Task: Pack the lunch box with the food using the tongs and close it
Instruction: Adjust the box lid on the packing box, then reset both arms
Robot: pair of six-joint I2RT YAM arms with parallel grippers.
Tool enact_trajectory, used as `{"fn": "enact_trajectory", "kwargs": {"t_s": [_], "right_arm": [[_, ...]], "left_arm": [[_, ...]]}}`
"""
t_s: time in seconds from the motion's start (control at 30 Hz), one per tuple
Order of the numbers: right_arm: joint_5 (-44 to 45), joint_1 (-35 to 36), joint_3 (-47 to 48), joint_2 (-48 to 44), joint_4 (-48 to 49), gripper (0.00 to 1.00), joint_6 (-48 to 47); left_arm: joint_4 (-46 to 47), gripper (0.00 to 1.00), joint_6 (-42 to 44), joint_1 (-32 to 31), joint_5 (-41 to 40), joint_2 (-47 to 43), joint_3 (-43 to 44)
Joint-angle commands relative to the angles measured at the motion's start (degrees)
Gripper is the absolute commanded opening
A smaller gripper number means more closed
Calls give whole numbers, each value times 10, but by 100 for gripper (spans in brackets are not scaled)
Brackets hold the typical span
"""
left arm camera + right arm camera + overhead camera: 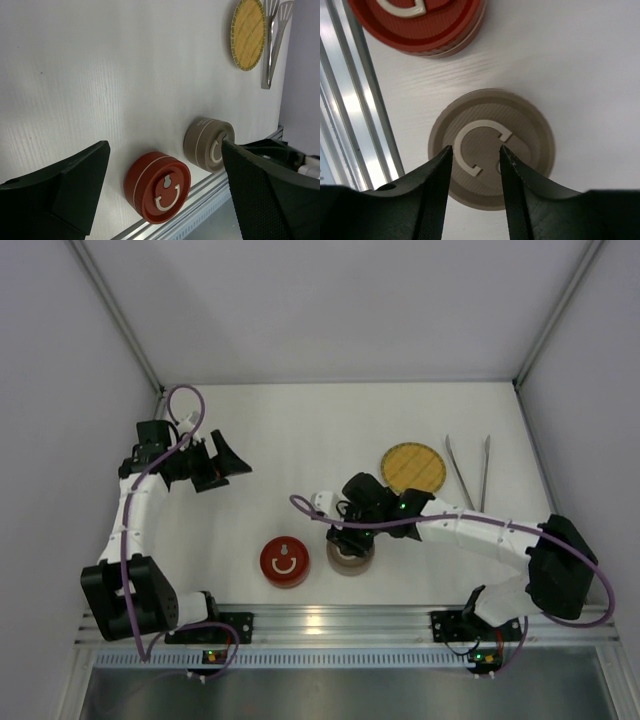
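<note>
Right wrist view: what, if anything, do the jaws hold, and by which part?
Nothing. The right gripper hovers over the beige lid, jaws apart on either side of its white handle, clamping neither.

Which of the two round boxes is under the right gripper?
The beige box; the right gripper hovers over its lid. The red box sits beside it.

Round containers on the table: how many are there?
2: the red round lidded container at front centre, and the beige round lidded container just right of it.
</note>
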Motion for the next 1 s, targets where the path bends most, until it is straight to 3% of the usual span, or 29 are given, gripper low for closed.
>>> {"fn": "enact_trajectory", "kwargs": {"t_s": [0.0,0.17,0.27,0.3,0.47,0.63,0.97], "right_arm": [[-20,-58,53,-47,-7,43,31],[-81,-220,65,-82,-11,58,81],[-117,-309,47,-112,-2,74,110],[-120,-328,38,-128,2,83,115],[-69,-423,10,-165,13,99,125],[0,-477,-36,-195,34,100,114],[28,-522,-92,-240,27,99,79]], "left_arm": [[-29,98,61,1,-4,-3,40],[-76,98,106,-2,-58,18,65],[-79,98,154,-2,-97,17,73],[-74,98,184,-2,-108,14,73],[-58,98,259,-2,-125,-18,60],[-57,98,290,-2,-137,-7,41],[-8,98,317,-2,-196,-60,-45]]}}
